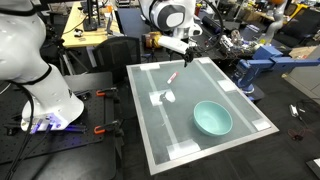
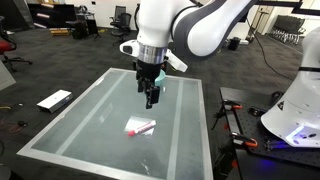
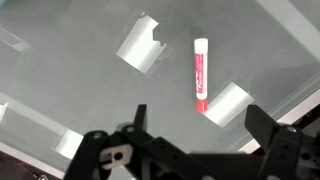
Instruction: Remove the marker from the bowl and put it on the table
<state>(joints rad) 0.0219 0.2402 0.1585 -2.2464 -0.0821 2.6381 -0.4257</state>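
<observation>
The marker (image 3: 200, 72) lies on the table (image 1: 165, 130), well apart from the bowl (image 1: 212, 119) near a corner. The gripper (image 2: 152, 100) hangs above, jaws wide open, empty. Light, stiff and probably slick, the marker suits a mid-barrel pinch.

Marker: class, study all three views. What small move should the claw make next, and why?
Probably raise the claw straight up and clear. The marker lies flat on the table, well outside the bowl, and the claw hangs open above it, holding nothing, so the placing looks done.
</observation>
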